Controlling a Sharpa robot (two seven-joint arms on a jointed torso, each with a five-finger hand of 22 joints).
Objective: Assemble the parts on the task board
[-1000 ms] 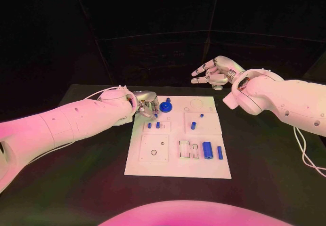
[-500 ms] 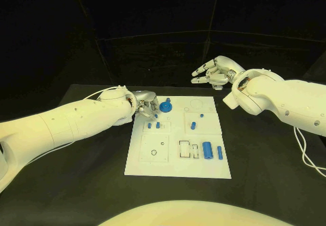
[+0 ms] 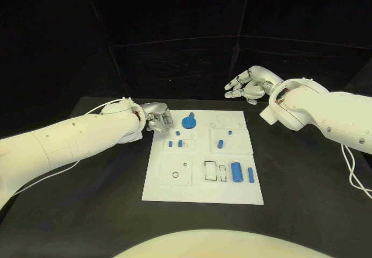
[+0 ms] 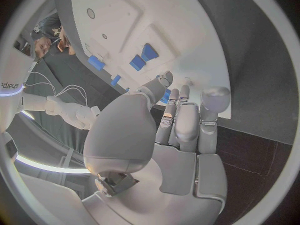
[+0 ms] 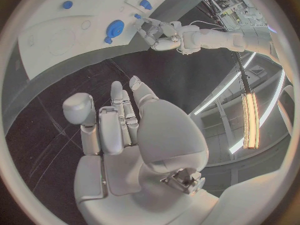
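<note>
The white task board [image 3: 177, 191] lies mid-table. A round blue part [image 3: 189, 122] stands near its far left corner, with small blue pieces [image 3: 175, 143] just in front of it and another [image 3: 221, 143] to their right. A thick blue cylinder [image 3: 235, 172] and a slim one [image 3: 250, 174] lie at the near right. My left hand [image 3: 159, 121] hovers at the board's far left edge, fingers apart, holding nothing; the left wrist view shows its fingers [image 4: 187, 120] over the board [image 4: 187, 45]. My right hand [image 3: 248, 83] is raised beyond the far right corner, fingers spread and empty.
Black table [image 3: 310, 177] surrounds the board on all sides. Empty outlined recesses [image 3: 210, 170] mark the board's near half. In the right wrist view the round blue part [image 5: 114, 27] and my left hand [image 5: 159, 32] appear across the board [image 5: 56, 35].
My left hand has drawn back to the left, away from the round blue part. My right hand has shifted slightly to the right. The parts have not moved.
</note>
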